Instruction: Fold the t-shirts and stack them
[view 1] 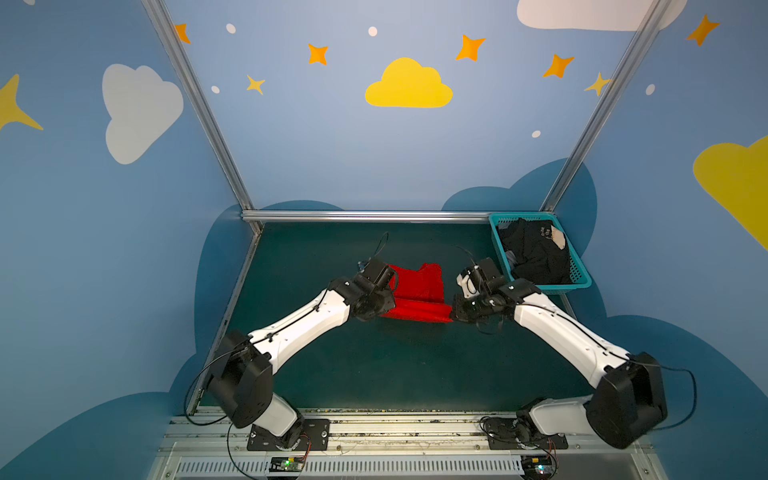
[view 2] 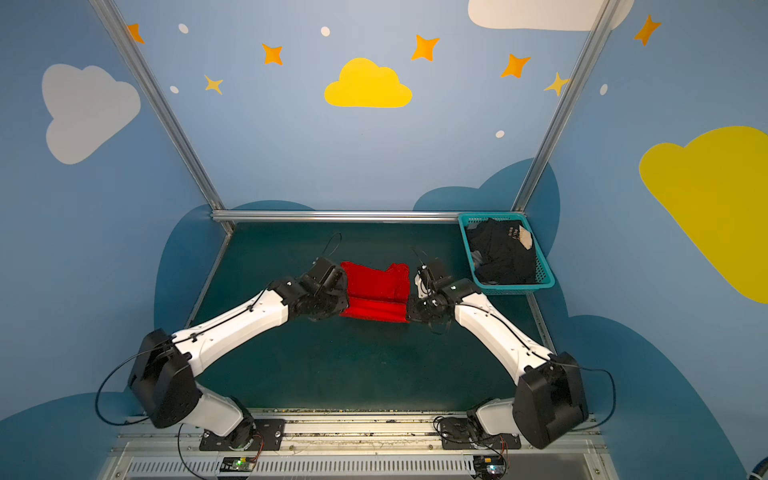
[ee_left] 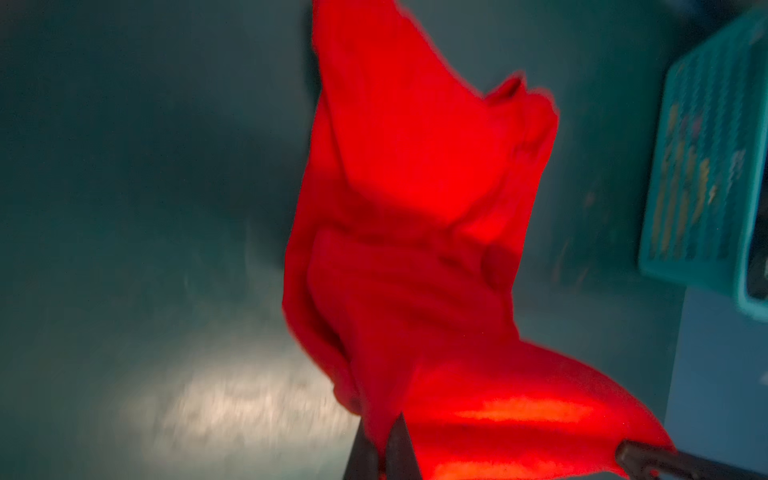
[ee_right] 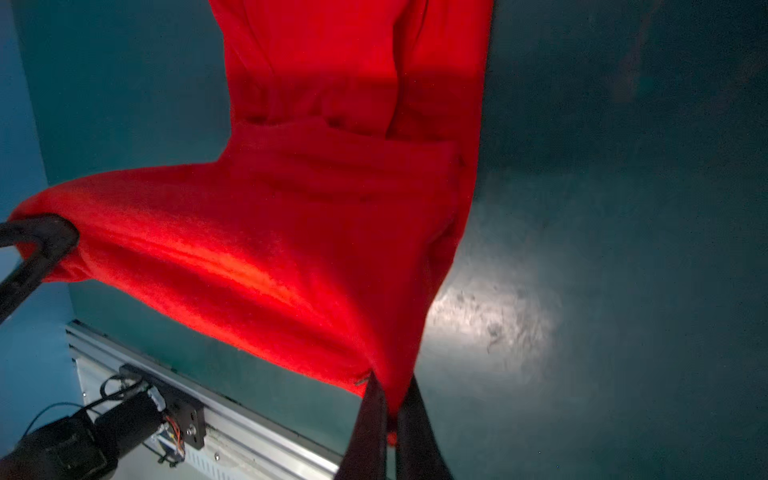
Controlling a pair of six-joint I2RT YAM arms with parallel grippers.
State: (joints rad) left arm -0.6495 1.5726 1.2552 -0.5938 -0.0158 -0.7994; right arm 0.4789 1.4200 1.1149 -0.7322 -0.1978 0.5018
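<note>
1. The black shirts [view 1: 536, 253] have small pale letters on them, but the letters are too small to read. A beige patch [view 1: 559, 240] sits next to the letters.
2. The red shirt [view 1: 415, 291] is in the middle, on the table [view 1: 374, 365]. Its near edge is held up between the two grippers.
3. The left gripper [ee_left: 380, 453] has its jaws shut tight on the near left corner of the red shirt.
4. The right gripper [ee_right: 392, 419] has its jaws shut tight on the near right corner.
5. The near edge of the red shirt is pulled straight between them, and the rest lies on the table behind it.
6. The black shirts lie in a heap in the basket [view 1: 498, 245], at the far right corner of the table, close to the right gripper.
7. In both top views the grippers hide the pinched corners. The left wrist view is blurry.
8. Blue walls with painted clouds and stars stand around the table.
</note>
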